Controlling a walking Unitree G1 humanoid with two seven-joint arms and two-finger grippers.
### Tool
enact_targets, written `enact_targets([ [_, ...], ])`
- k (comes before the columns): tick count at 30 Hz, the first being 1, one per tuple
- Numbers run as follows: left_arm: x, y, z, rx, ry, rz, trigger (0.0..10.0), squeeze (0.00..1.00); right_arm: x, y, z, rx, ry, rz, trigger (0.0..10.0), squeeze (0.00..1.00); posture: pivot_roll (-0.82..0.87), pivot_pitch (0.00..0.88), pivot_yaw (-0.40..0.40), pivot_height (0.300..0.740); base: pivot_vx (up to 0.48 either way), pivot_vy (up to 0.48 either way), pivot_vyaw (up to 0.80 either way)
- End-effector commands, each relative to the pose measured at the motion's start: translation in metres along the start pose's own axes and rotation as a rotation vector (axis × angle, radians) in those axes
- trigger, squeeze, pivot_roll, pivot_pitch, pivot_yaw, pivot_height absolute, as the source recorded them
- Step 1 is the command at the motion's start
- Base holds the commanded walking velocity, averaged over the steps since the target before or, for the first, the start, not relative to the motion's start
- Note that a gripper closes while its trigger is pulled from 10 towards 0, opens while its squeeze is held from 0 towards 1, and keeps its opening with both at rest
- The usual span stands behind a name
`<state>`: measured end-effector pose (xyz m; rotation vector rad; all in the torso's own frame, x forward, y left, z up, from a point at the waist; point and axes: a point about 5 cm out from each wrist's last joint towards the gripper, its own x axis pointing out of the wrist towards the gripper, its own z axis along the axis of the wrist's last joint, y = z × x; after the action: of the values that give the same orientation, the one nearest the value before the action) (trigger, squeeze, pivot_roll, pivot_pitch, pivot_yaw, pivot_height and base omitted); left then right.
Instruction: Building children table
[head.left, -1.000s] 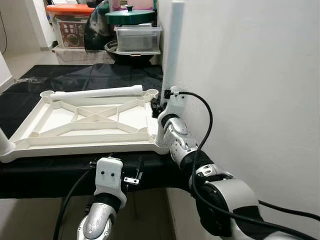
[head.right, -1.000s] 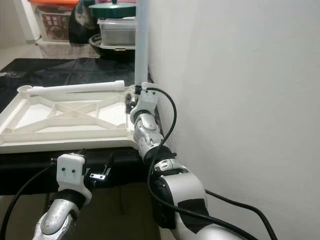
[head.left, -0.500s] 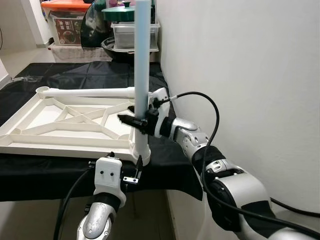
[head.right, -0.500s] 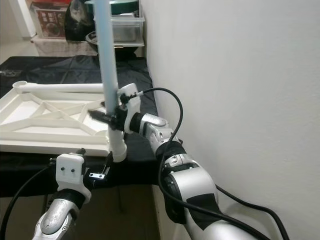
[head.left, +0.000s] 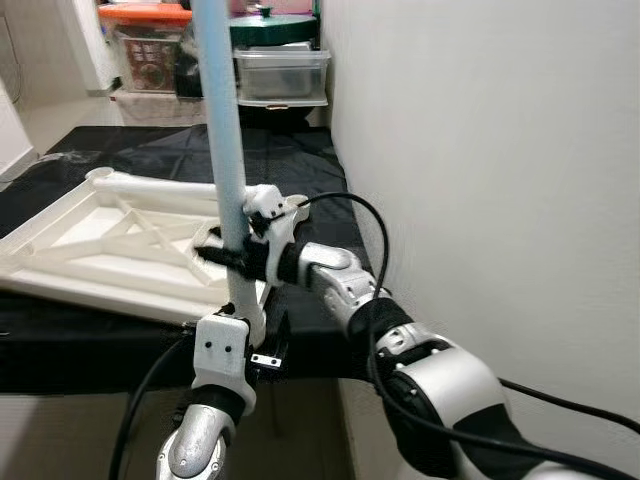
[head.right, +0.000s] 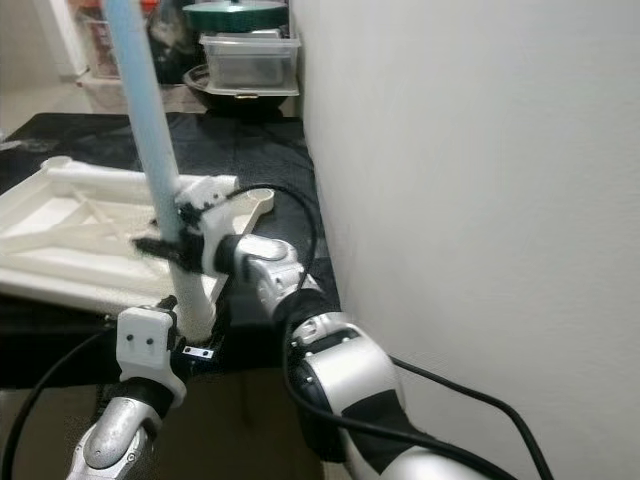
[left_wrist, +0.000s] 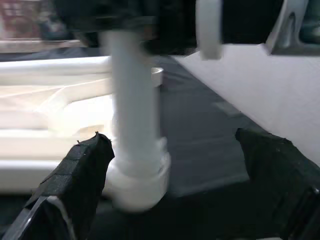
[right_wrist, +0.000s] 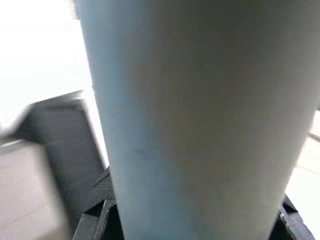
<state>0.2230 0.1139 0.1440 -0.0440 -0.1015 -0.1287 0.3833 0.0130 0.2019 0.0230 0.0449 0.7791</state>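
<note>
The right gripper (head.left: 228, 256) pinches the rigid, light, smooth pale-blue plastic table leg (head.left: 222, 150) low, near its socket end.

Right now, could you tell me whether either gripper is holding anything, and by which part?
The right gripper grips the upright table leg low on its shaft, above the corner socket. The left gripper is open, holding nothing.

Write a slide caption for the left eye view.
Right gripper clamps an upright pale blue table leg at the corner of the upside-down white tabletop on black cloth.
</note>
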Motion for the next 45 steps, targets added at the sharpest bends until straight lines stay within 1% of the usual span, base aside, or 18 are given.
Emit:
enact_targets([
  [1,-0.001,0.000,-0.002,0.006,0.005,0.004,10.0,0.00,-0.010,-0.026,-0.016,0.083,0.085,-0.275,0.0,0.00,0.03,0.000,-0.064,0.740,0.000,0.000,0.00],
  [3,-0.001,-0.001,-0.002,0.005,0.008,0.000,10.0,0.00,-0.022,-0.047,-0.023,0.158,0.100,-0.524,0.0,0.00,0.02,0.000,-0.062,0.740,0.000,0.000,0.00],
  [6,0.000,-0.002,-0.003,0.004,0.008,-0.005,10.0,0.00,-0.033,-0.059,-0.032,0.248,0.113,-0.724,0.0,0.00,0.02,0.000,-0.062,0.740,0.000,0.000,0.00],
  [13,0.000,-0.002,-0.003,0.004,0.009,-0.006,10.0,0.00,-0.033,-0.050,-0.041,0.335,0.102,-0.864,0.0,0.00,0.02,0.000,-0.062,0.740,0.000,0.000,0.00],
  [14,0.000,-0.002,-0.003,0.003,0.009,-0.005,10.0,0.00,-0.027,-0.041,-0.039,0.346,0.078,-0.829,8.5,0.00,0.02,0.000,-0.062,0.740,0.000,0.000,0.00],
  [15,0.000,-0.001,-0.003,0.003,0.009,-0.004,10.0,0.00,-0.021,-0.031,-0.036,0.339,0.051,-0.775,10.0,0.00,0.02,0.000,-0.062,0.740,0.000,0.000,0.00],
  [16,0.000,-0.001,-0.003,0.003,0.009,-0.004,10.0,0.00,-0.021,-0.031,-0.036,0.339,0.051,-0.775,10.0,0.00,0.02,0.000,-0.062,0.740,0.000,0.000,0.00],
  [17,-0.001,-0.001,-0.003,0.003,0.010,-0.003,10.0,0.00,-0.013,-0.019,-0.029,0.325,0.000,-0.663,10.0,1.00,0.02,0.000,-0.062,0.740,0.000,0.000,0.00],
  [21,-0.001,-0.001,-0.003,0.005,0.010,-0.003,10.0,0.00,-0.009,-0.014,-0.022,0.309,-0.038,-0.608,10.0,1.00,0.02,0.000,-0.062,0.740,0.000,0.000,0.00],
  [22,-0.001,-0.001,-0.003,0.004,0.010,-0.004,10.0,0.00,-0.004,-0.008,-0.011,0.275,-0.102,-0.492,10.0,0.00,0.02,0.000,-0.062,0.740,0.000,0.000,0.00],
  [28,0.000,-0.001,-0.003,0.003,0.009,-0.006,10.0,0.00,-0.001,0.002,-0.004,0.271,-0.144,-0.169,10.0,0.00,0.02,0.000,-0.062,0.740,0.000,0.000,0.00],
  [30,0.000,0.000,-0.002,0.003,0.007,-0.004,10.0,0.00,-0.005,0.006,-0.006,0.230,-0.103,0.114,10.0,0.00,0.02,0.000,-0.055,0.740,0.000,0.000,0.00],
  [31,0.000,0.000,-0.002,0.003,0.007,-0.004,10.0,0.00,-0.005,0.006,-0.006,0.230,-0.103,0.114,10.0,0.00,0.02,0.000,-0.055,0.740,0.000,0.000,0.00],
  [32,0.001,0.000,-0.001,0.002,0.004,-0.004,10.0,0.00,-0.011,0.003,-0.007,0.163,-0.069,0.267,10.0,0.00,0.02,0.000,-0.051,0.740,0.000,0.000,0.00],
  [38,0.001,0.001,0.000,0.001,0.001,-0.006,10.0,0.00,-0.022,0.011,-0.007,0.026,0.019,0.630,10.0,0.00,0.02,0.000,-0.049,0.740,0.000,0.000,0.00],
  [42,0.001,0.001,0.000,0.001,0.000,-0.004,10.0,0.00,-0.019,0.017,-0.005,-0.009,0.035,0.668,10.0,0.00,0.02,0.000,-0.049,0.740,0.000,0.000,0.00],
  [43,0.001,0.001,0.000,0.000,0.001,-0.004,10.0,0.00,-0.019,0.021,-0.004,-0.004,0.037,0.705,8.9,0.00,0.02,0.000,-0.049,0.740,0.000,0.000,0.00],
  [45,0.001,0.000,0.000,0.000,0.002,-0.005,10.0,0.00,-0.019,0.023,-0.004,0.003,0.036,0.730,8.9,0.00,0.02,0.000,-0.049,0.740,0.000,0.000,0.00],
])
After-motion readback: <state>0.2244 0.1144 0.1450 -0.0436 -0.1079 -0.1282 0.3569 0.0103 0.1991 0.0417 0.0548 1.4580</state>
